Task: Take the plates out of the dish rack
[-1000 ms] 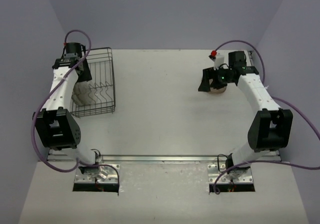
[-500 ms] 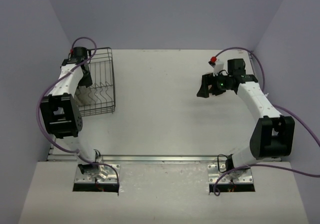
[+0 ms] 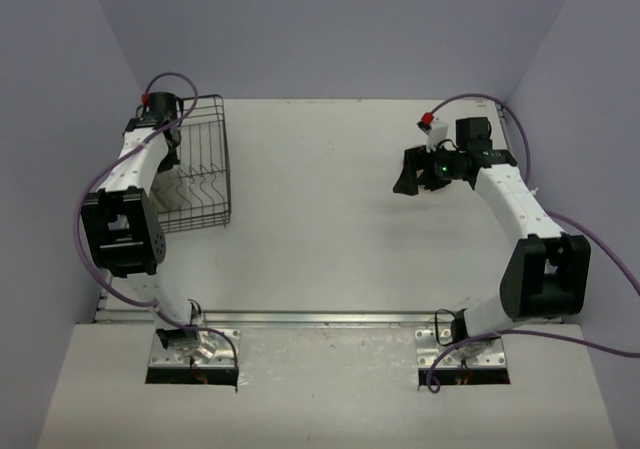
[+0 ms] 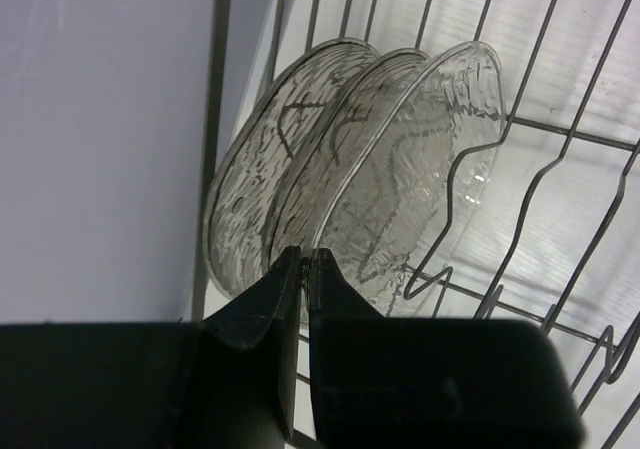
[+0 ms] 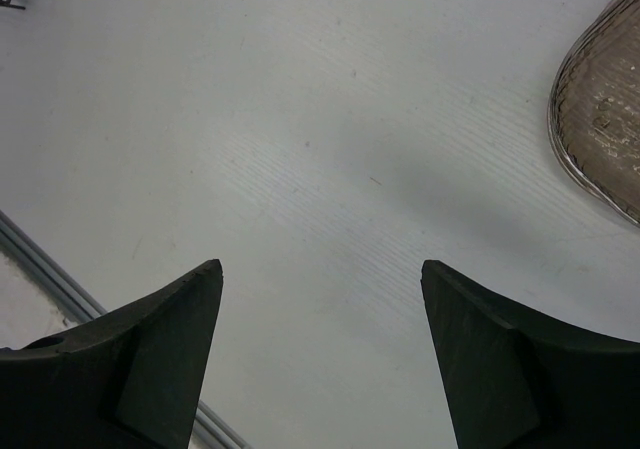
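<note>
My left tool (image 4: 306,257) has just snapped shut on the near rim of a see-through plate (image 4: 340,179) standing in the dish rack (image 3: 224,164), at the left of the top view. I judge lift-out is next. My right tool (image 5: 320,279) gapes empty over the worktop (image 5: 300,119), beside unloaded plates (image 5: 605,129).

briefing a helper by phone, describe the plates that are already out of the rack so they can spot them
Start at the white table, on the side away from the black wire dish rack. Beside the right arm's open tool, stacked greyish see-through plates lie flat on the tabletop. They alone lie down; the other plates stand on edge in the rack.
</note>
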### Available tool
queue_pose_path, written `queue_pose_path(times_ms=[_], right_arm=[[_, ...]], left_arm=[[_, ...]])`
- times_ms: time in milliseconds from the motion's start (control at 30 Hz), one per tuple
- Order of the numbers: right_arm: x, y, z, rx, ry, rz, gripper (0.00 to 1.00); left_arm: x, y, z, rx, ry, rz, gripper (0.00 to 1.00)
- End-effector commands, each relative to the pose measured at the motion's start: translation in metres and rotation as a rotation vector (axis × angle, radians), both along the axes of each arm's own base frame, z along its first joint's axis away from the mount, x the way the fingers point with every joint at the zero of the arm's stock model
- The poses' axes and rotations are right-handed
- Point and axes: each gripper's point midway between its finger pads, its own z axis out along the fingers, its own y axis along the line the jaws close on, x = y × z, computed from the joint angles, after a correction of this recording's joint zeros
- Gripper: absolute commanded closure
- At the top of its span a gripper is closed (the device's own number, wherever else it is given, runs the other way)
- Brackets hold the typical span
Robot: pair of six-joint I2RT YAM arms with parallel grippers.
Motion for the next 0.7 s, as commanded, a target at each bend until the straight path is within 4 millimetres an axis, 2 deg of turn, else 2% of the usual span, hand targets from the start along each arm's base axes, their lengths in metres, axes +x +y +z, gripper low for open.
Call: queue_pose_path(times_ms=[0, 133, 200, 267, 367, 433, 500, 633, 667], right_arm=[[0.005, 0.003, 0.022, 0.023, -0.078, 0.008, 0.20], [0.004, 0.005, 0.029, 0.035, -0.086, 0.013, 0.20], [0.003, 0.006, 0.034, 0.042, -0.098, 0.017, 0.20], [0.003, 0.008, 0.038, 0.060, -0.091, 0.007, 0.20], [0.003, 0.014, 0.050, 0.103, -0.094, 0.009, 0.20], [0.003, 0.018, 0.060, 0.139, -0.100, 0.014, 0.20], [0.003, 0.024, 0.071, 0.172, -0.111, 0.024, 0.20], [0.005, 0.035, 0.100, 0.260, -0.137, 0.037, 0.20], [0.005, 0.040, 0.110, 0.292, -0.144, 0.045, 0.21]], left_arm=[[0.017, 0.007, 0.070, 0.113, -0.182, 0.000, 1.00], [0.021, 0.001, 0.106, 0.173, -0.239, -0.016, 1.00], [0.025, -0.011, 0.135, 0.199, -0.289, -0.043, 1.00], [0.026, -0.017, 0.153, 0.207, -0.318, -0.057, 1.00], [0.024, -0.038, 0.187, 0.187, -0.379, -0.118, 1.00], [0.027, -0.060, 0.206, 0.142, -0.433, -0.191, 1.00], [0.026, -0.082, 0.213, 0.062, -0.457, -0.281, 1.00], [0.017, -0.143, 0.226, -0.158, -0.521, -0.552, 1.00], [0.012, -0.166, 0.221, -0.236, -0.510, -0.662, 1.00]])
